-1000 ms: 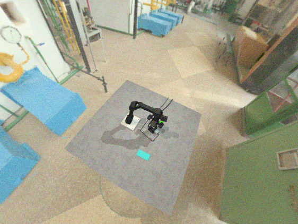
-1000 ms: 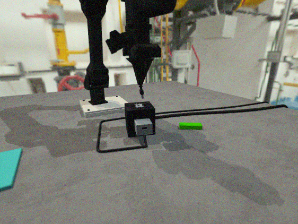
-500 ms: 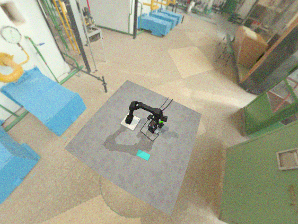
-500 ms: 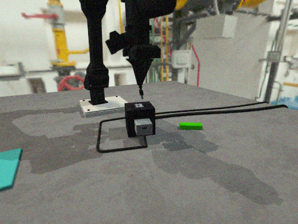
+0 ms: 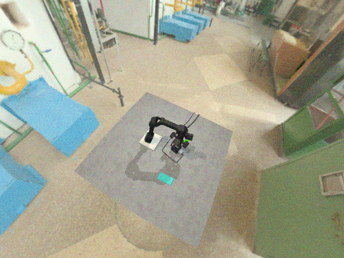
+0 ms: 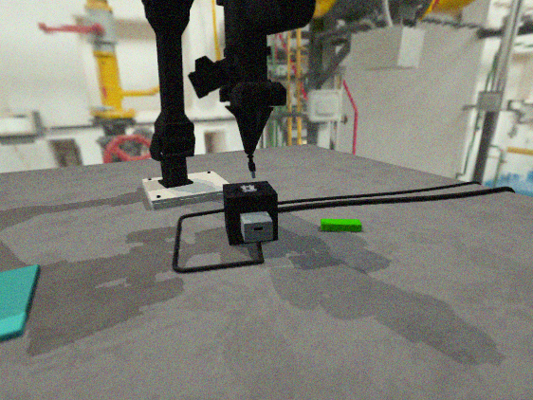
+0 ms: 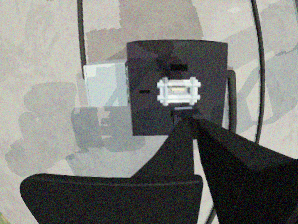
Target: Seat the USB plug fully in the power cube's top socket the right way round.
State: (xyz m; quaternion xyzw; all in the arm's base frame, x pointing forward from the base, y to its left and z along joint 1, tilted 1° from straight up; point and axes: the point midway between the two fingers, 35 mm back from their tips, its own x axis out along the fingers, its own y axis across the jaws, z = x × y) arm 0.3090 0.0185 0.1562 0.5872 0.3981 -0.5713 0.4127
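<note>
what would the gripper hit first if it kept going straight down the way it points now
Probably the top of the power cube. The gripper, shut on the USB plug, points down over the socket, so the plug likely lands there first.

Power cube (image 6: 249, 210) sits near table (image 6: 332, 308) centre, just in front of arm base plate (image 6: 182, 190), which is at ~11 o'clock from cube. Socket (image 6: 249, 188) on cube's top face. USB plug (image 6: 251, 168) hangs directly above socket, not touching, pinched in gripper (image 6: 250, 156) tips pointing straight down. Side adapter (image 6: 257, 227) on cube's near face; cable (image 6: 199, 267) loops from it out to 8 o'clock. Two cables (image 6: 389, 195) run from cube to 3 o'clock, off table edge. Small block (image 6: 340, 225) at 3 o'clock, apart from cube. Flat card (image 6: 16, 299) far out at 8 o'clock, by edge.
</note>
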